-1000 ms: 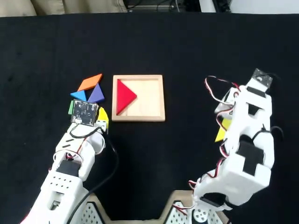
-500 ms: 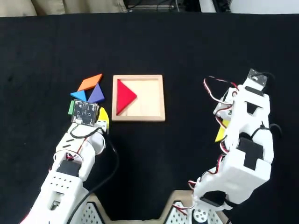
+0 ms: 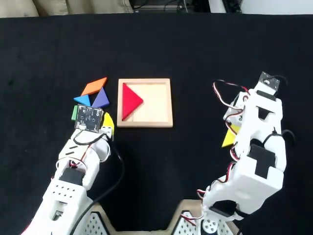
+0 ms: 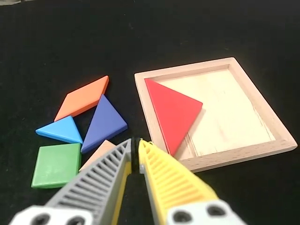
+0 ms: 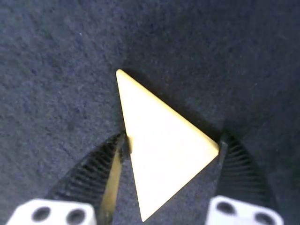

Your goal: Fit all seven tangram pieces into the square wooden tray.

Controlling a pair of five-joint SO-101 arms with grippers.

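**Yellow triangle held edge to corner**

The right end effector [image 5: 171, 143] grips the yellow triangle [image 5: 159, 140], with one finger on an edge and the other on a corner. The piece looks thin, stiff, light and smooth, so it may pivot; two flat edges would hold better. The left end effector [image 4: 136, 147] is closed and empty, with the tray [image 4: 234, 157] just beyond it.

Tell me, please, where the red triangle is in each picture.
High view: red triangle in the left part of the wooden tray.
Left wrist view: red triangle in the tray, beyond the left gripper.
Right wrist view: faces the yellow triangle between the right gripper's fingers, away from the tray.
Shared landmark: the tray's wooden rim.
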